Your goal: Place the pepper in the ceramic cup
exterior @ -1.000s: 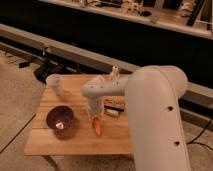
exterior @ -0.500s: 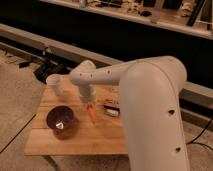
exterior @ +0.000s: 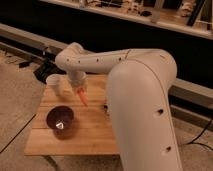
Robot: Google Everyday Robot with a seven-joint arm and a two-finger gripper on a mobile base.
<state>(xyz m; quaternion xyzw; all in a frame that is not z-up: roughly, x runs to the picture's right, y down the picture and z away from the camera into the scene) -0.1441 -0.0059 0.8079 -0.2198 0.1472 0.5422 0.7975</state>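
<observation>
Orange pepper (exterior: 83, 98) in gripper (exterior: 80, 88) beside cup (exterior: 54, 85)

No text, label, brand, number or sign can be read anywhere in the view; nothing legible is carried by the white arm (exterior: 142, 80), by the ceramic cup (exterior: 54, 84), by the dark bowl (exterior: 54, 117) or by the wooden tabletop (exterior: 92, 132); the pincer (exterior: 80, 89) is seen just right of the ceramic cup, above the tabletop, closed on the pepper (exterior: 83, 98), and no marking can be made out on either of them
</observation>
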